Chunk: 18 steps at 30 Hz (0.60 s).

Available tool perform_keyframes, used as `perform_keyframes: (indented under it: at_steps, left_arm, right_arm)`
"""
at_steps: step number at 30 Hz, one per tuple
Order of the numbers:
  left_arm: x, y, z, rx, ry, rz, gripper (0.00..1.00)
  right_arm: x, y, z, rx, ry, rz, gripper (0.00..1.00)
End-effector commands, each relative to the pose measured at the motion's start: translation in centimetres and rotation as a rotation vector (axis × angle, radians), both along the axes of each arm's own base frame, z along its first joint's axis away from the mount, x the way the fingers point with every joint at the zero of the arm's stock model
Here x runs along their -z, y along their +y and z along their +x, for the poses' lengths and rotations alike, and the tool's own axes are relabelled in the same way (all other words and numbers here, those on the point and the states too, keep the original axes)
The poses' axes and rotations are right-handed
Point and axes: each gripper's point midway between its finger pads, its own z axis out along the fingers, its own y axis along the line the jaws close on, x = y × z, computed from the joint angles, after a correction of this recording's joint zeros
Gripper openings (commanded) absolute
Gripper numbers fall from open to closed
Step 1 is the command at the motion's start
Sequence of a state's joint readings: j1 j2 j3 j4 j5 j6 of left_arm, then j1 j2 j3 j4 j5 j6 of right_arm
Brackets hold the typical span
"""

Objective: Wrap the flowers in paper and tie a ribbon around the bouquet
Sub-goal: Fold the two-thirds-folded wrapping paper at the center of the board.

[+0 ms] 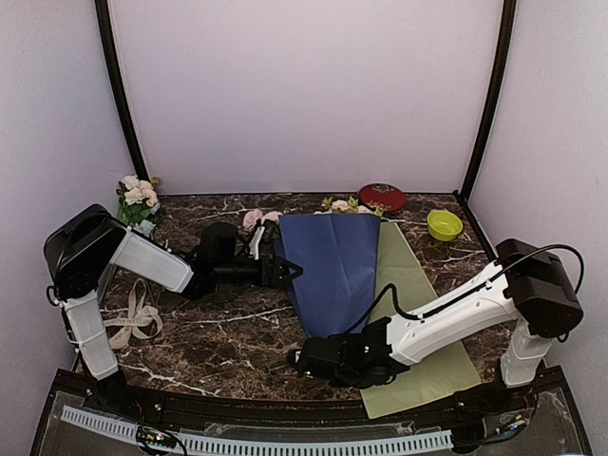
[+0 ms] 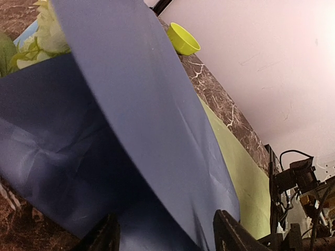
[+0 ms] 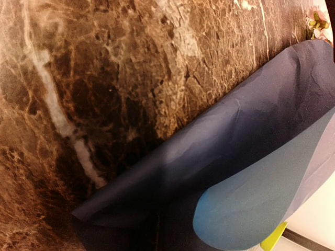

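Observation:
The dark blue paper (image 1: 332, 266) lies folded into a cone over the flowers (image 1: 347, 204), whose cream and pink heads stick out at its far end. My left gripper (image 1: 288, 271) is at the cone's left edge. In the left wrist view its jaws (image 2: 167, 240) stand wide apart with a fold of the paper (image 2: 157, 130) passing between them; pale flowers (image 2: 44, 36) show at top left. My right gripper (image 1: 302, 361) is at the cone's near tip, shut on the paper (image 3: 225, 157); its fingers are mostly hidden under the sheet. The beige ribbon (image 1: 133, 323) lies loose at the left.
A yellow-green sheet (image 1: 418, 323) lies under and right of the cone. A small green bowl (image 1: 444, 224) and a red round lid (image 1: 382, 197) sit at the back right. Another flower bunch (image 1: 138, 198) stands in the back left corner. A pink bloom (image 1: 255, 218) lies behind my left arm.

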<state>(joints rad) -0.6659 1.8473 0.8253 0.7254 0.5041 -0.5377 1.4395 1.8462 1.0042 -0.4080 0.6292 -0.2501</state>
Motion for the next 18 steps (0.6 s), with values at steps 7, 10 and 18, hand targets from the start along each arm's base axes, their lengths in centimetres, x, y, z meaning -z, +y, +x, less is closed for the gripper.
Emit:
perform_keyframes:
  at_steps: [7,10,18]
  left_arm:
    - [-1.2,0.3,0.0,0.015,-0.001,-0.067,0.0]
    - [1.5,2.1,0.7,-0.041,0.07,-0.032,0.0]
    - [6.3,3.0,1.5,-0.079,0.151,0.027,0.0]
  right_arm:
    - [0.3,-0.1,-0.2,-0.004,0.002,-0.027,0.0]
    - [-0.1,-0.2,-0.1,0.005,-0.003,-0.022,0.1]
    - [-0.5,-0.5,-0.5,0.023,0.026,-0.015,0.38]
